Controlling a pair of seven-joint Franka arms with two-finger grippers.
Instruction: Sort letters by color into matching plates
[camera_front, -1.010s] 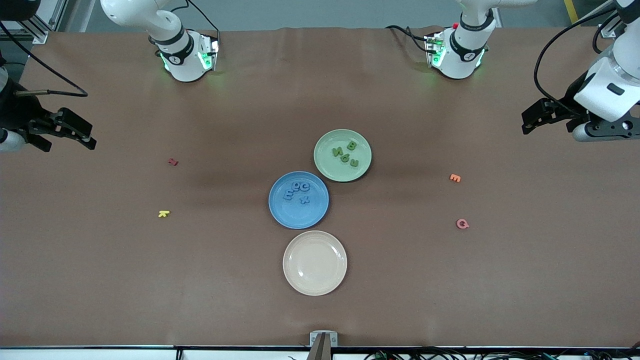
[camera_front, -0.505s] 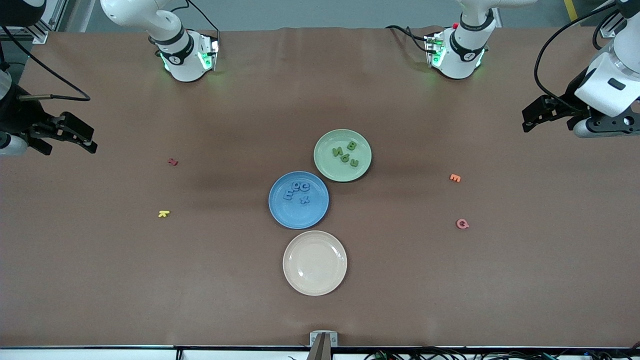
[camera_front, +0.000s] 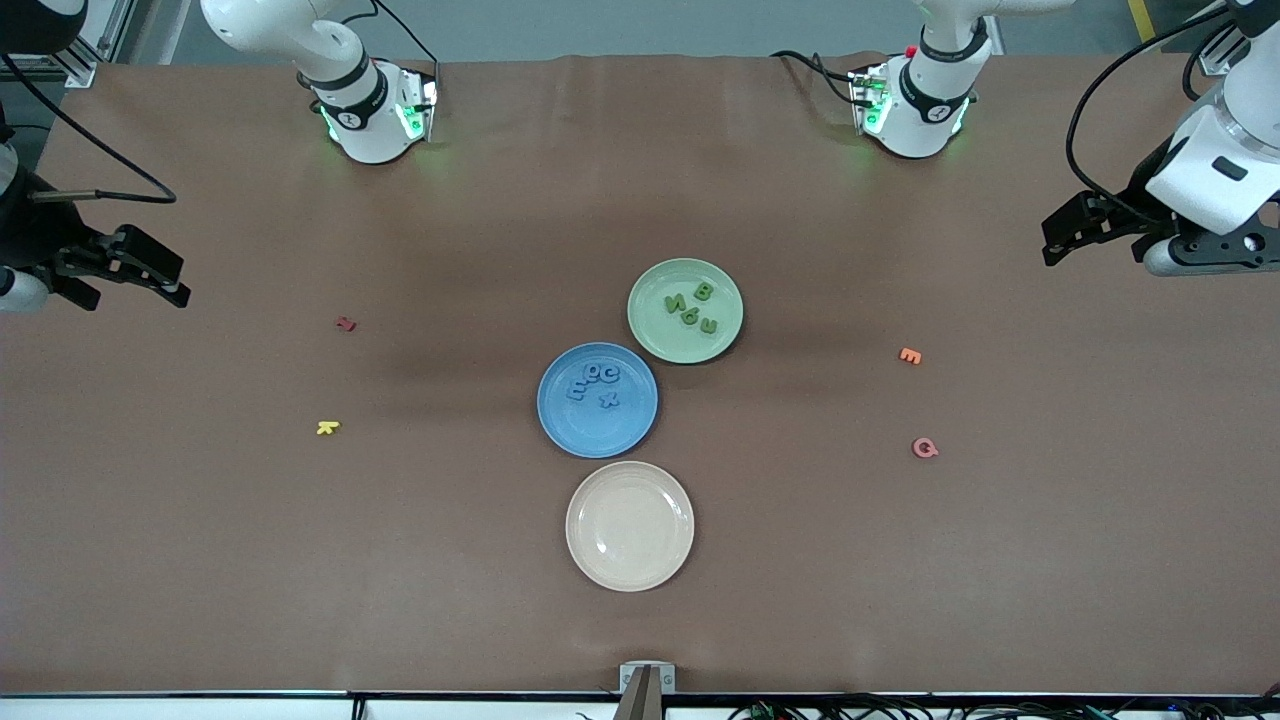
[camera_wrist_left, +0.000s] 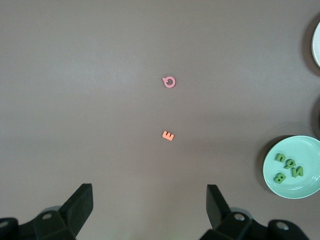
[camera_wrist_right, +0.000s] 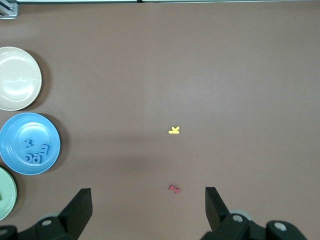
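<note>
Three plates sit in a line near the middle of the surface. The green plate (camera_front: 685, 311) is farthest from the front camera and holds four green letters (camera_front: 692, 306). The blue plate (camera_front: 597, 400) touches its rim and holds four blue letters (camera_front: 596, 384). The beige plate (camera_front: 630, 525) lies nearest the front edge, just beside the blue one, with nothing in it.

Four loose letters lie on the bare surface. Toward the right arm's end are the red letter (camera_front: 346, 323) and, nearer the front camera, the yellow letter (camera_front: 327, 427). Toward the left arm's end are the orange letter (camera_front: 909, 355) and, nearer the front camera, the pink letter (camera_front: 925, 447).

The left gripper (camera_front: 1062, 238) hangs in the air over the left arm's end edge of the surface, its fingers spread wide apart and holding nothing. The right gripper (camera_front: 150, 268) hangs over the right arm's end edge, fingers likewise wide apart and holding nothing. Both are well apart from the plates and the loose letters.
</note>
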